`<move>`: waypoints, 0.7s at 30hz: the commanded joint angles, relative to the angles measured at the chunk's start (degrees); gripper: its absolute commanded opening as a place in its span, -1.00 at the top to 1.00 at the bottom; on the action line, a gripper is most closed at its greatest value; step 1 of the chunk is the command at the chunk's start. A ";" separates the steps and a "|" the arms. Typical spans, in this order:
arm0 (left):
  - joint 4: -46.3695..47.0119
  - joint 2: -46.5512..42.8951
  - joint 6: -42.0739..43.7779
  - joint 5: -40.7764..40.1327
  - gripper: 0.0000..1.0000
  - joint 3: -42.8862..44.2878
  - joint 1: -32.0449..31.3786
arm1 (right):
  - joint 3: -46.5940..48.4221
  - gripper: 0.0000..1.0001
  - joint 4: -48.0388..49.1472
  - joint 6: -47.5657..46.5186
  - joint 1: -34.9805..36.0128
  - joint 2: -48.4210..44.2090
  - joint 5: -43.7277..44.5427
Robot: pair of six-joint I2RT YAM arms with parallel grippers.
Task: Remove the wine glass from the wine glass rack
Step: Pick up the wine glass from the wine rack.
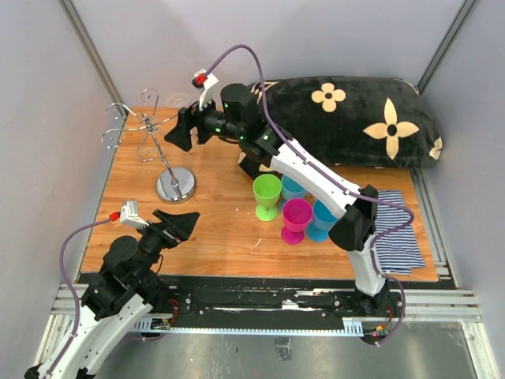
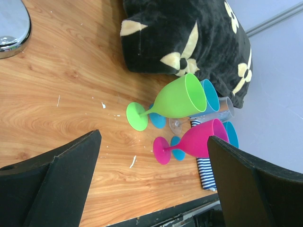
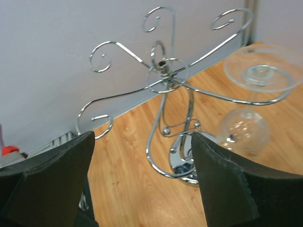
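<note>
Top external view: the thin silver wire wine glass rack [image 1: 162,150], with its round chrome base and curled hook arms, stands at ten o'clock on the wooden table [image 1: 221,245]. The right arm reaches right across the board, and the right gripper [image 1: 172,128] hovers at the rack's two o'clock side, level with the hooks. Its black fingers [image 3: 52,184] are spread wide and nothing is between them but air.

On the right wrist camera, the clear wine glass [image 3: 244,130] hangs upside down at three o'clock on the rack. Its flat foot is caught on a hook arm and its bowl dangles below. The bowl sits just above the tip of the right-hand finger, outside the gap, and seems not to be touching it, though the angle makes that hard to call.

From above the clear glass all but vanishes among the wires.

The left gripper [image 1: 180,219] waits at seven o'clock, high over the wood, with its jaws fully parted and holding nothing.

At the centre stands a cluster of plastic goblets: a green goblet [image 1: 267,193], a pink goblet [image 1: 297,215] and two blue goblets [image 1: 322,219]. A black cushion with cream flowers [image 1: 347,118] lies from twelve to two o'clock. A blue-and-white striped cloth [image 1: 394,241] lies at four.
</note>
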 commanded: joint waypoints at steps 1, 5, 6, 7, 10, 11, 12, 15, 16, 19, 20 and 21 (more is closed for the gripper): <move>-0.13 -0.42 -0.21 -0.85 -0.99 0.67 -0.09 | 3.06 -0.67 1.13 -0.83 -1.47 -0.78 8.49; -0.24 -0.42 -0.19 -0.72 -0.99 0.87 -0.09 | 10.78 -0.67 -0.29 1.34 -2.96 4.16 6.93; -0.29 -0.42 -0.19 -0.68 -0.99 0.85 -0.09 | 13.32 -0.66 -1.15 2.60 -3.45 6.34 6.89; -0.32 -0.47 -0.27 -0.68 -0.99 0.89 -0.09 | 15.22 -0.64 -1.27 4.11 -3.92 7.54 6.86; -0.24 -0.52 -0.41 -0.84 -0.99 0.71 -0.09 | 15.49 -0.53 1.86 8.30 -4.95 9.10 8.49; -0.23 -0.44 -0.36 -0.85 -0.99 0.70 -0.09 | 15.51 -0.52 2.55 9.25 -5.16 9.46 9.14; -0.22 -0.44 -0.31 -0.85 -0.99 0.68 -0.09 | 15.86 -0.51 2.83 9.86 -5.32 9.86 9.55; -0.22 -0.43 -0.36 -0.85 -0.99 0.61 -0.09 | 16.66 -0.48 4.31 11.86 -5.84 11.33 10.49; -0.20 -0.40 -0.35 -0.85 -0.99 0.64 -0.09 | 17.38 -0.44 4.60 12.72 -6.01 12.13 10.72; -0.04 -0.44 -0.34 -0.76 -0.99 0.50 -0.09 | 20.31 -0.36 4.65 15.30 -6.45 15.02 11.15; -0.04 -0.41 -0.29 -0.76 -0.99 0.51 -0.09 | 20.75 -0.35 4.71 15.93 -6.53 15.74 11.71; -0.10 -0.35 -0.28 -0.76 -0.99 0.52 -0.09 | 20.61 -0.34 5.26 16.64 -6.60 16.13 12.31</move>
